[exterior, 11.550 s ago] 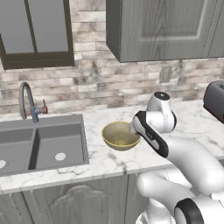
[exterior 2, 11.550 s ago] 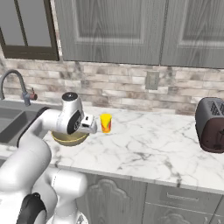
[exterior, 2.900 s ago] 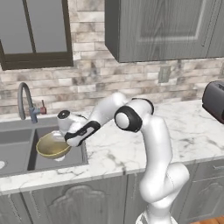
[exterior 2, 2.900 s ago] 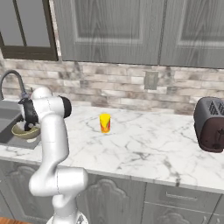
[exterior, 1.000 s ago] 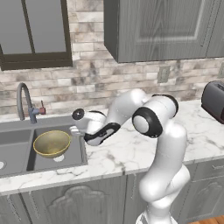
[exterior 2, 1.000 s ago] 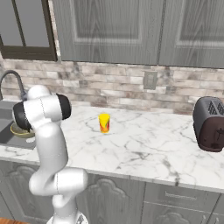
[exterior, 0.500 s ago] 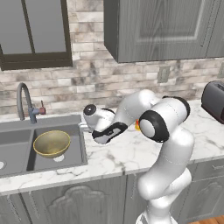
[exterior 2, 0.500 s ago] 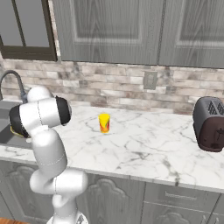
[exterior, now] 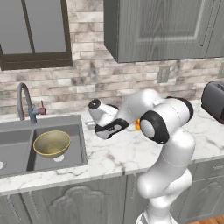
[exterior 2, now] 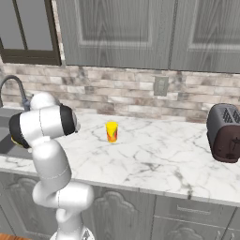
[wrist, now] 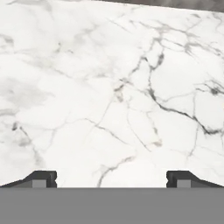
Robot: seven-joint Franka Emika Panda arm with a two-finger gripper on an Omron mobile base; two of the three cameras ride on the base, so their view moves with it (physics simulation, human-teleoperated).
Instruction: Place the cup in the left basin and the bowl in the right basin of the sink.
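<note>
The olive-tan bowl (exterior: 51,143) lies in the right basin (exterior: 70,151) of the dark grey sink (exterior: 17,127), apart from the arm. A strip of the left basin (exterior: 9,154) shows at the frame's left edge. On the marble counter the small yellow cup (exterior 2: 111,131) stands upright; in the left base view my arm covers all but an orange sliver of it (exterior: 138,126). My gripper (exterior: 92,127) hovers over the counter just right of the sink, left of the cup. In the hand view the gripper (wrist: 110,180) is open, with bare marble between its fingertips (wrist: 41,179).
A curved grey faucet (exterior: 24,103) rises behind the sink. A dark toaster (exterior 2: 226,132) stands at the counter's far right. The brick wall and an outlet (exterior 2: 160,86) lie behind the cup, with cabinets above. Bare marble (exterior 2: 154,159) spreads between cup and toaster.
The hand has swung right, from the right basin's edge to over the counter, toward the cup. The bowl stays where it lay in the right basin. The jaws remain open.
</note>
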